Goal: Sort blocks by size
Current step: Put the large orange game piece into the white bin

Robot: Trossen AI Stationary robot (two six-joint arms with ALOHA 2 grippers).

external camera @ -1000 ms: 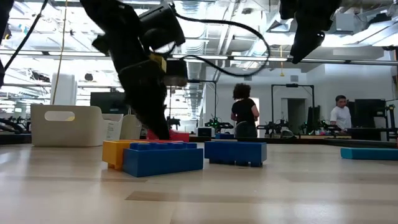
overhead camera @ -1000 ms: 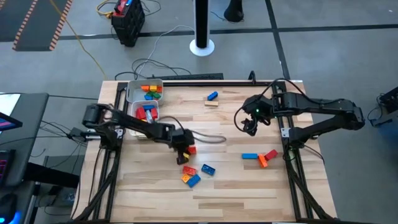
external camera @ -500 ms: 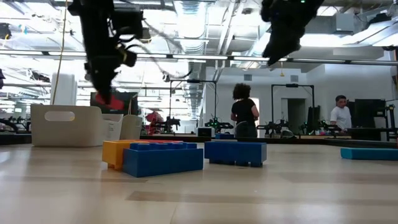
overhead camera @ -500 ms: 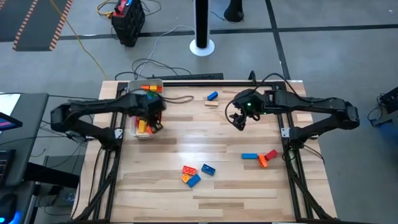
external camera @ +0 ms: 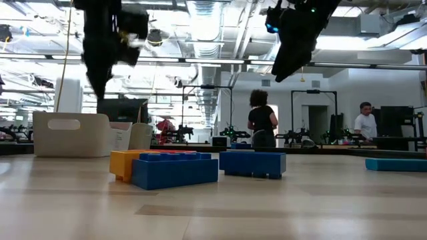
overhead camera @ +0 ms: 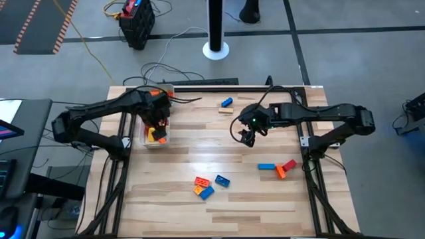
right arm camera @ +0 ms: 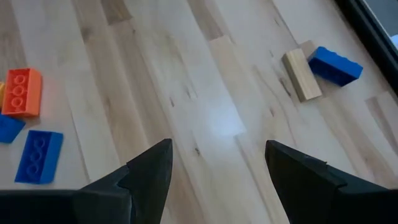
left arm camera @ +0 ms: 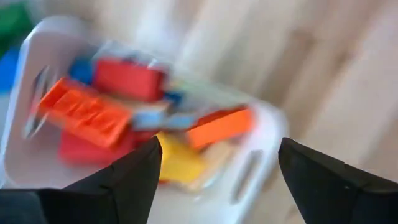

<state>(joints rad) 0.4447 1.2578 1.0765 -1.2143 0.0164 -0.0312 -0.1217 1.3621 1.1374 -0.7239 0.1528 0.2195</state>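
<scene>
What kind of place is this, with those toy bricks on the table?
Probably a robotics lab or workshop. Two robot arms are mounted at a wooden table, cables trail across a grey concrete floor, and the low view shows a big hall with exposed ceiling ducts and people standing among equipment benches.

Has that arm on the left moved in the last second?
Yes. The left gripper has swung from beside the brick cluster at the table's middle to above the white tray near the far left corner.

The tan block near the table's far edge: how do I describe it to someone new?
Look at the wooden table from above, along its far edge near the middle. There a blue block sits beside the tan block, the only pale, wood-coloured one, nearly blending into the tabletop.
</scene>
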